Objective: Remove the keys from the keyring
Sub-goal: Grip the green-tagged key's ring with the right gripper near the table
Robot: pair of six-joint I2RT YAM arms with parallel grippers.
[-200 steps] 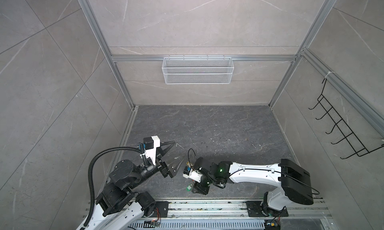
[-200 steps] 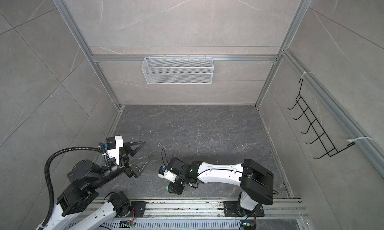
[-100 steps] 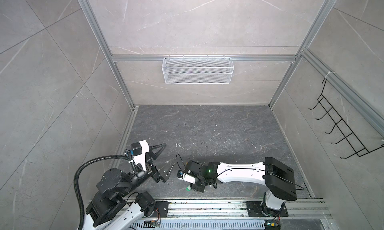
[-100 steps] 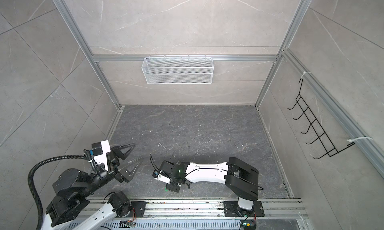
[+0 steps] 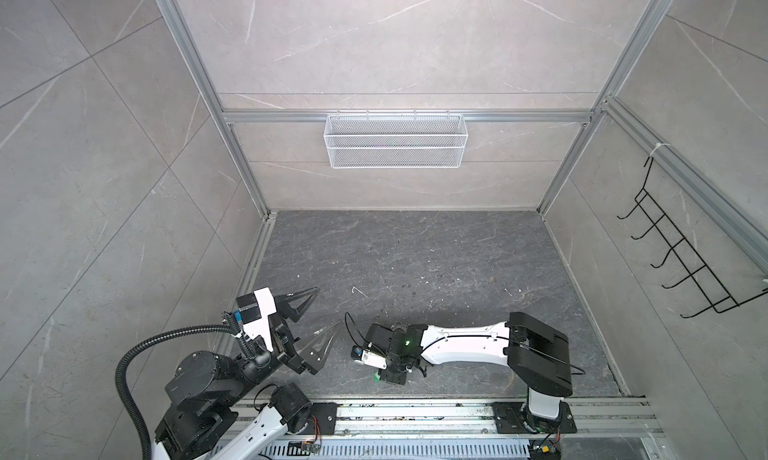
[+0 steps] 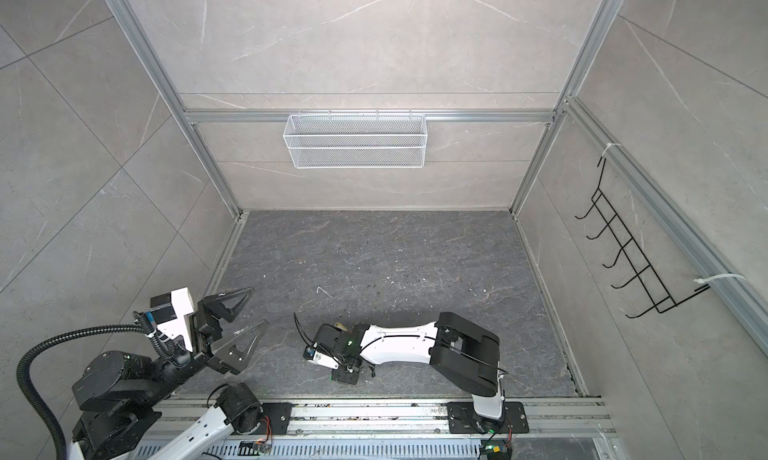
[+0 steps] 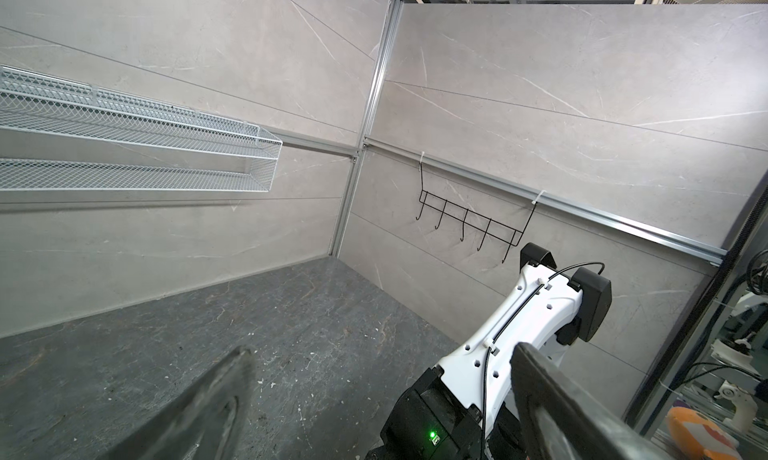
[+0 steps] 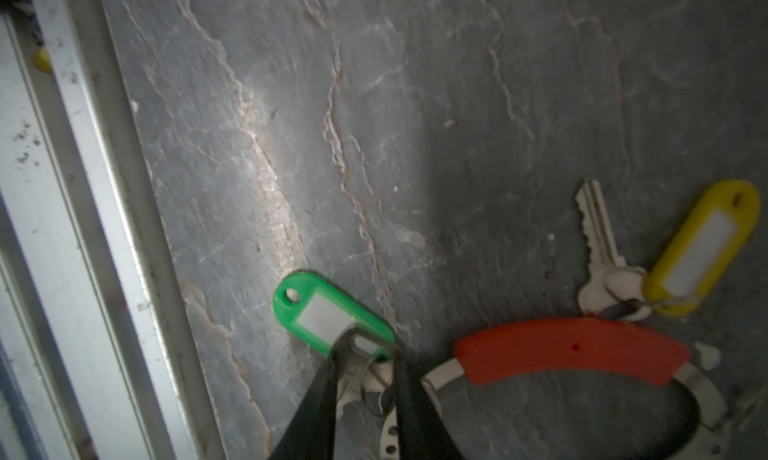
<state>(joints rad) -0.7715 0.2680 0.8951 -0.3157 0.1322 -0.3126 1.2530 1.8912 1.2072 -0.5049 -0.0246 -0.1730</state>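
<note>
Fingers of the right gripper (image 8: 361,348) are narrowing around the green oblong plastic key tag (image 8: 328,312) beside the red curved plastic sleeve (image 8: 573,350) of the metal keyring hoop (image 8: 442,377), grip unconfirmed; the wide-spread left gripper (image 5: 327,308) is backing away from that sleeve, both keys (image 8: 598,238) seemingly staying threaded.

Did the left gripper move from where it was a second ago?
Yes. In a top view the left gripper has drawn back to the left, closer to the floor rail by the left wall and farther from the right arm.
</note>
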